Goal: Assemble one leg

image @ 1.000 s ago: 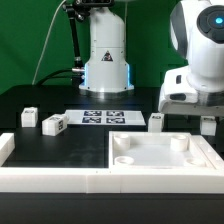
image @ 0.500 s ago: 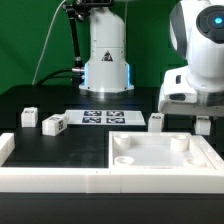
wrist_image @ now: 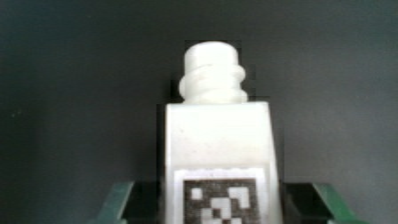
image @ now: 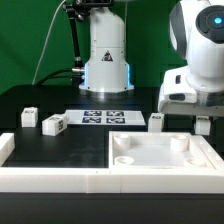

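Two white pieces lie nearest on the matte black counter [image: 60, 145]: a low rail [image: 55, 178] along the front edge and, at the exterior view's right, the large square panel [image: 160, 158] with round corner sockets, flat and touching the rail. Behind them, two spare pegs [image: 53, 124] stand apart toward the exterior view's left. A third peg [image: 155, 121] sits just past the panel's far edge, and the marker board [image: 103, 118] lies flat between them. At the far right the arm [image: 200, 75] hangs its gripper [image: 205, 124] just behind the panel. In the wrist view the gripper [wrist_image: 217, 205] is clamped on the leg [wrist_image: 217, 130], tag facing the camera and ribbed tip pointing away; whether it touches the counter I cannot tell. Farthest back stands a white robot base [image: 105, 50] with a blue-lit ring before a green backdrop [image: 150, 30].
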Controlling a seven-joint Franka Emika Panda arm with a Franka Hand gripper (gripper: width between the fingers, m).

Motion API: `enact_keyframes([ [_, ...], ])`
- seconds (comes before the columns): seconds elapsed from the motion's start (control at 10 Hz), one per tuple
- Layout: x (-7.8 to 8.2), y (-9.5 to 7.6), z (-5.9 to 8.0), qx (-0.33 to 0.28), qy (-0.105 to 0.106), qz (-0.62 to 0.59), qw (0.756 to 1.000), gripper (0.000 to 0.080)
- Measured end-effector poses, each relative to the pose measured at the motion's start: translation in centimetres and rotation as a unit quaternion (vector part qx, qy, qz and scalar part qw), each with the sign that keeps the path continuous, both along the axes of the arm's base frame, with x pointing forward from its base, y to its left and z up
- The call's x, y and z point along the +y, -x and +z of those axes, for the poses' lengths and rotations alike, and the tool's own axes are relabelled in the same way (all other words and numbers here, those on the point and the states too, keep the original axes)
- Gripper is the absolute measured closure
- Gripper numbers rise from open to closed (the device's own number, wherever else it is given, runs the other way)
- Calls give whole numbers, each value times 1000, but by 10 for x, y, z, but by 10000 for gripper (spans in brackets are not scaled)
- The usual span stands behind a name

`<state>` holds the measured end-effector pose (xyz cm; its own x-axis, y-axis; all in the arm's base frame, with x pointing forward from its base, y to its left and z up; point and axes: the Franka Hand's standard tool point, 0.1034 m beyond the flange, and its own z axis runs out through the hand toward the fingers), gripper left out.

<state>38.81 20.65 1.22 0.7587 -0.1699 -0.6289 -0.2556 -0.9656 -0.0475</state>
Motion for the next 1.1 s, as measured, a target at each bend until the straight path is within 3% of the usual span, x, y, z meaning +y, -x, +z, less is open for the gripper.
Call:
enact_keyframes([
  [0.2,-18,-11,26,1,-4,8,1000,511],
  [0.3,-22,-18,44,-5,-7,5,1000,509],
  [0.4,-23,-23,53,-16,-8,2,1000,509],
  [0.7,-23,-23,46,-31,-5,-1,1000,509],
  [0.9,-23,-39,43,-138,5,0,990,509],
  [1.1,-53,-49,49,-202,20,38,978,509],
])
